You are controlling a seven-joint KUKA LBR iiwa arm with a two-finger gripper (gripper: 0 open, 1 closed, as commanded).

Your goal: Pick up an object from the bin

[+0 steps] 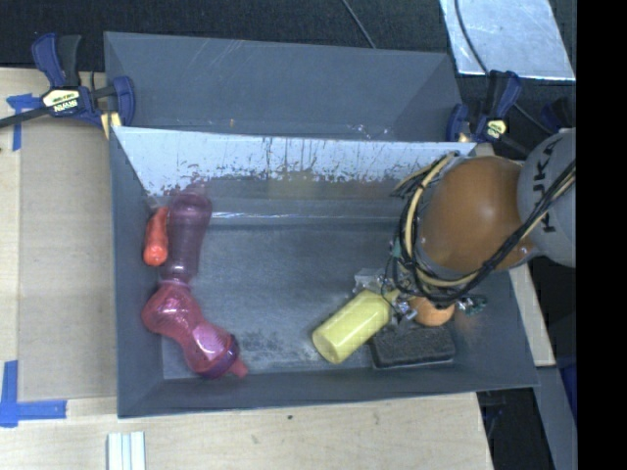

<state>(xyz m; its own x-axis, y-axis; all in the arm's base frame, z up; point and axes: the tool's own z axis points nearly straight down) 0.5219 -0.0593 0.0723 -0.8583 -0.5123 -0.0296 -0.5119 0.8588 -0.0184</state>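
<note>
Yellow cylinder: pale yellow rounded plastic cylinder (350, 328), lying tilted on the floor at front right, upper end just beside the gripper.
Gripper: gripper (402, 304) low at the cylinder's right end, mostly hidden under the wrist; open or closed, cannot tell.
Arm: reaching in from the right, brown-orange domed wrist cover (468, 213) ringed by cables.
Black pad: flat black rectangular pad (414, 349), just beside the cylinder, near the gripper.
Far left: translucent purple bottle shape (186, 235), small orange piece (155, 238) alongside, glittery magenta lumpy toy (188, 329) in front.
Bin: grey metal bin (294, 253).
</note>
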